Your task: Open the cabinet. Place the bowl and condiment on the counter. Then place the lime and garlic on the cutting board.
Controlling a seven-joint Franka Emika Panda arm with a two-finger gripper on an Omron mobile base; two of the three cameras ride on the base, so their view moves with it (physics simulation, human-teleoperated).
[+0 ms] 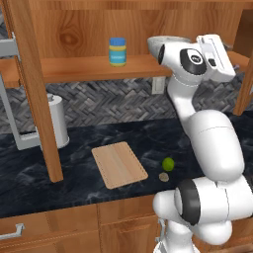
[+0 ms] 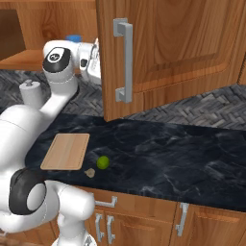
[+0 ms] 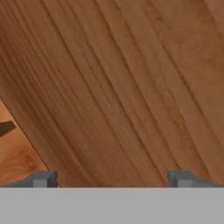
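Cabinet (image 1: 89, 29) stands open. Condiment (image 1: 117, 51) sits upright on its shelf, left of the bowl (image 1: 159, 43); looks light, rigid, smooth-sided, so best gripped across the yellow body below the lid. Bowl at the shelf's right end, beside the arm's wrist: judged heavier, stone-like, chip-prone; pinch the rim. Most of it is hidden by the arm. Below the shelf, on the table (image 1: 74, 183), lime (image 1: 168, 164) and garlic (image 1: 163, 176) lie right of the cutting board (image 1: 119, 164). Claw (image 3: 112, 179) wide, empty, facing blurred wood grain.
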